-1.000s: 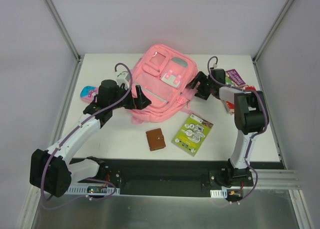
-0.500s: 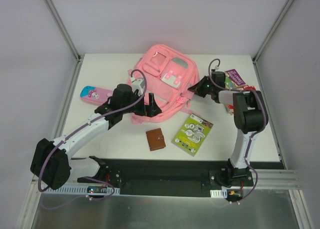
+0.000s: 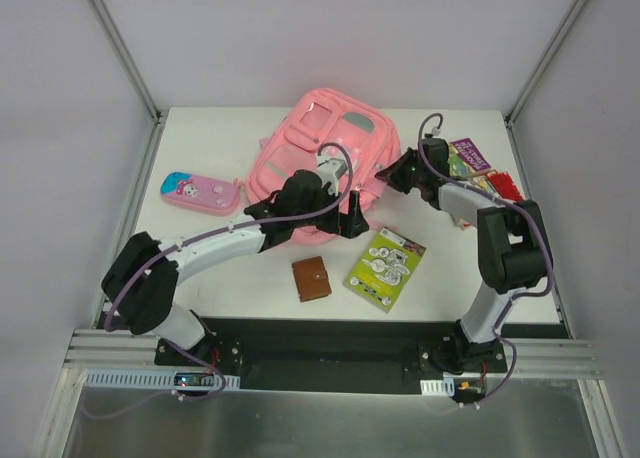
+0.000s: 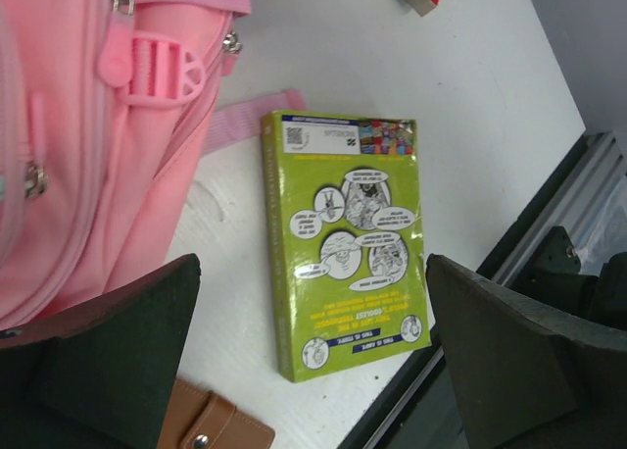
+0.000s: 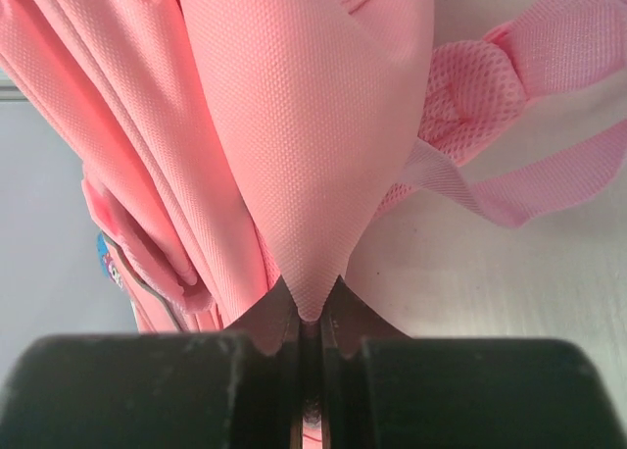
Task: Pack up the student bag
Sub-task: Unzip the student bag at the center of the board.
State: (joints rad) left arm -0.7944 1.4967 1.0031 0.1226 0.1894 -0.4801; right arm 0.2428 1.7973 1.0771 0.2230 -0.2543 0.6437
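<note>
The right hand (image 5: pixel 312 317) pinches a fold of the bag (image 5: pixel 294 125); the left hand (image 4: pixel 309 351) is spread wide above a green book (image 4: pixel 348 243), touching nothing.

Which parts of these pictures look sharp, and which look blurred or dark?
Top external: even light, the student bag sharp. Left wrist: green book sharp; the left claw, near the lens, dark and soft-edged. Right wrist: bag weave crisp; the right claw dark, slightly blurred.

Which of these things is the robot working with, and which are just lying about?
In the job: student bag, right tool shut on its fabric, left tool open near the green book.
Lying about, perhaps awaiting packing: green book, brown wallet, pink pencil case, books at right.
</note>
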